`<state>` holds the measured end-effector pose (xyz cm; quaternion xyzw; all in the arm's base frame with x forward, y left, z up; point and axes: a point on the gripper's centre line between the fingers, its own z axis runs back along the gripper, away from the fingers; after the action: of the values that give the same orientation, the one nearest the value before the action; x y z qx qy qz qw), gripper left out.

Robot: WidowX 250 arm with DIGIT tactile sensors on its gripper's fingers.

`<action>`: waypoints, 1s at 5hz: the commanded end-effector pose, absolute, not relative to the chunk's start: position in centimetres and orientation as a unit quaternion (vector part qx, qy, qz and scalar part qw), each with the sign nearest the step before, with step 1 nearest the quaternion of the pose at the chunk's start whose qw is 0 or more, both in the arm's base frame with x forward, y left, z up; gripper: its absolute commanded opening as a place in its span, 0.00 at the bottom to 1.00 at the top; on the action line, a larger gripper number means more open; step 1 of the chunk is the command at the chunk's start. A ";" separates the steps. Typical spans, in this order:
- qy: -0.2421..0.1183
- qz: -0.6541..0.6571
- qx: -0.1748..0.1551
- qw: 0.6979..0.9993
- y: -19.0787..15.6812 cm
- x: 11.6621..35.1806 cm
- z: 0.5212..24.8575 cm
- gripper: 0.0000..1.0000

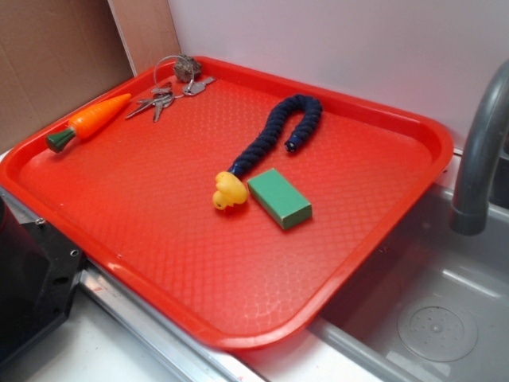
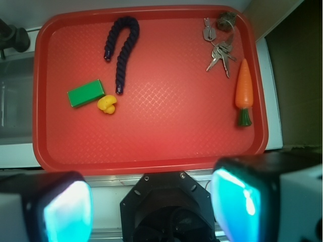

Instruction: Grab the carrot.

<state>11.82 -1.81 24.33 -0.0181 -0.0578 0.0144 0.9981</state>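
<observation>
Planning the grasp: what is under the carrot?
The carrot lies directly on the red tray, near its edge beside the keys. Nothing else shows beneath it; the spot it covers is hidden.

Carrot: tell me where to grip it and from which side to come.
Grip the carrot across its thick orange middle, coming from above. It lies flat near the tray rim, keys by its tip, so close the open gripper across its width.

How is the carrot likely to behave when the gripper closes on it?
The carrot looks glossy and tapered, so it may slip toward its tip. Its rounded body could roll on the tray. It appears rigid. The gripper hangs open, well clear.
</observation>
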 end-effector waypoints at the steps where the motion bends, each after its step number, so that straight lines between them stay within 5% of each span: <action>1: -0.058 0.014 -0.018 0.998 -1.8 11.8 24.3 1.00; 4: -0.064 0.071 0.046 0.994 8.9 15.8 13.3 1.00; 5: -0.109 0.089 0.043 0.989 11.3 16.4 11.8 1.00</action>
<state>16.02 10.93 11.32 0.0391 -0.1035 0.0917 0.9896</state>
